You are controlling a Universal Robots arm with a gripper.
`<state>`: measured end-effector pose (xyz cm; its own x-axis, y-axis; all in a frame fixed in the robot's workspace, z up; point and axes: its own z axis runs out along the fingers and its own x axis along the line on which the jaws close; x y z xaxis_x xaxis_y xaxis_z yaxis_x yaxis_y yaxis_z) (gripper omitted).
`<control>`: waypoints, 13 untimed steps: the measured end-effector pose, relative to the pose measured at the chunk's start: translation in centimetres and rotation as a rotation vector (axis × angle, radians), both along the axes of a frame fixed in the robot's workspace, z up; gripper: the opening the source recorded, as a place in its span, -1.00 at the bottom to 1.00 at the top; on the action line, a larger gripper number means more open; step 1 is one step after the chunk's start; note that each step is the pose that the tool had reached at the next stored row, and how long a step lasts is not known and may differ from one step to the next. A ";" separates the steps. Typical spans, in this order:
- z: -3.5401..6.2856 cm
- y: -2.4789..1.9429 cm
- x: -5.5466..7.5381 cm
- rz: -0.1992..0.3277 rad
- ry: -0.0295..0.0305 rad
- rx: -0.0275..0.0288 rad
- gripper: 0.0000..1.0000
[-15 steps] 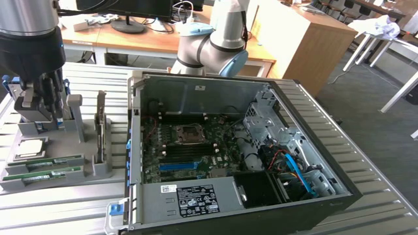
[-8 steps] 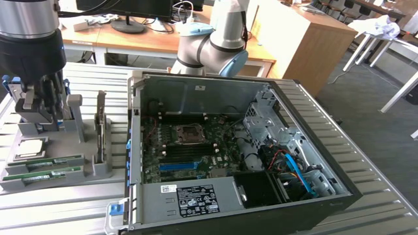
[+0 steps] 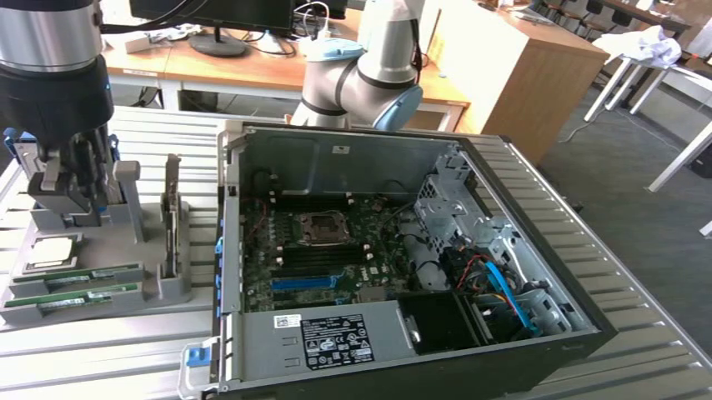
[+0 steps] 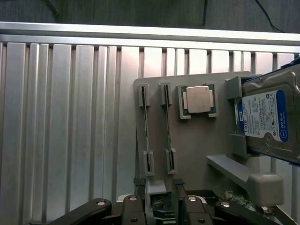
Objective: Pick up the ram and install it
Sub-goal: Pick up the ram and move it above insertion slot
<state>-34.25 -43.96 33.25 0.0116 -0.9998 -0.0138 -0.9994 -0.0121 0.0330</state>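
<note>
Ram (image 3: 73,279) sits edge-up in holder (image 3: 167,290), lengthwise across the exterior view; gripper (image 4: 158,183) open.

A ribbed metal counter (image 3: 89,354) fills the foreground. Behind it stands a wooden desk (image 3: 267,65) carrying a dark monitor (image 3: 212,12) on a round foot, with cables trailing over the top. Towards the exterior view's right is a pale wooden cabinet (image 3: 523,67). Beyond that, a white stool (image 3: 623,79) holds something white and crumpled (image 3: 659,46). The floor (image 3: 668,242) is plain grey, and the light is even and soft.
</note>
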 end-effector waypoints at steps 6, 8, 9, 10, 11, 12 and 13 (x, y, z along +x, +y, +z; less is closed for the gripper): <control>-0.36 0.00 0.0 0.000 -0.0001 -0.0009 -0.29; -0.47 0.00 0.0 0.000 0.0000 -0.0012 -0.29; -0.53 0.00 0.0 0.000 0.0000 -0.0013 -0.29; -0.59 0.00 0.0 0.000 0.0000 -0.0015 -0.29; -0.65 0.00 0.0 0.000 0.0000 -0.0017 -0.29; -0.71 0.00 0.0 0.000 0.0000 -0.0019 -0.29; -0.77 0.00 0.0 0.000 0.0000 -0.0020 -0.29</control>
<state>-34.25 -43.96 32.48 0.0116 -0.9999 -0.0118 -0.9994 -0.0119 0.0330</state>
